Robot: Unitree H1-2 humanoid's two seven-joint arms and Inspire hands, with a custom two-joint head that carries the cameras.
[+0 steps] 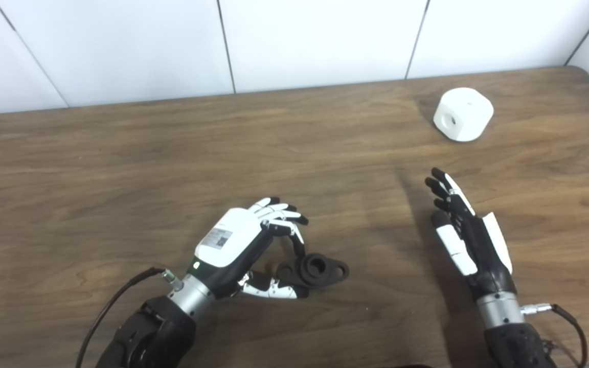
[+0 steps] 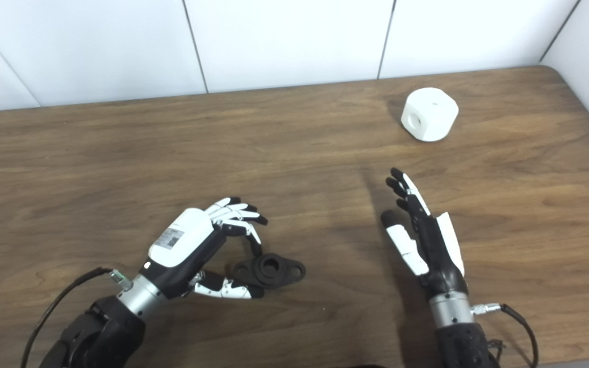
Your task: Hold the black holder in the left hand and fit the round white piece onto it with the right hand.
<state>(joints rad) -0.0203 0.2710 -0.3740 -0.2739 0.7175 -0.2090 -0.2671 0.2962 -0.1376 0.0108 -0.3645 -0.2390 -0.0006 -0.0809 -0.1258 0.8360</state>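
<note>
The fingers (image 1: 280,210) of the left hand (image 1: 238,240) curl loosely over the near end of the matte black plastic holder with a round central bore and two flat ears (image 1: 315,270), the thumb lying along the table just beside its near edge. They arch around it and look close to touching, but I cannot tell whether any pad is actually pressing; the holder lies flat on the brown wood-grain table (image 1: 120,179), so nothing is lifted yet.

The holder looks like a rigid, light part with a slightly rough finish, unlikely to slip or deform. The raised collar around the bore seems the best place to pinch, thumb on one side and fingers opposite, leaving the bore clear. Its low, flat profile may make getting under it awkward.

The round white plastic piece with flattened sides and a hole in its side face (image 2: 429,114) stands far beyond the holder, towards the back right of the table, well apart from both hands. It appears solid, stiff and smooth, so probably a little slippery; a wide grasp across its flat sides should hold it best.

The right hand (image 2: 422,240) hovers to the right of the holder, between it and the white piece, fingers extended and spread, palm turned inward, holding nothing. The left forearm comes in low, wrist angled towards the holder.
</note>
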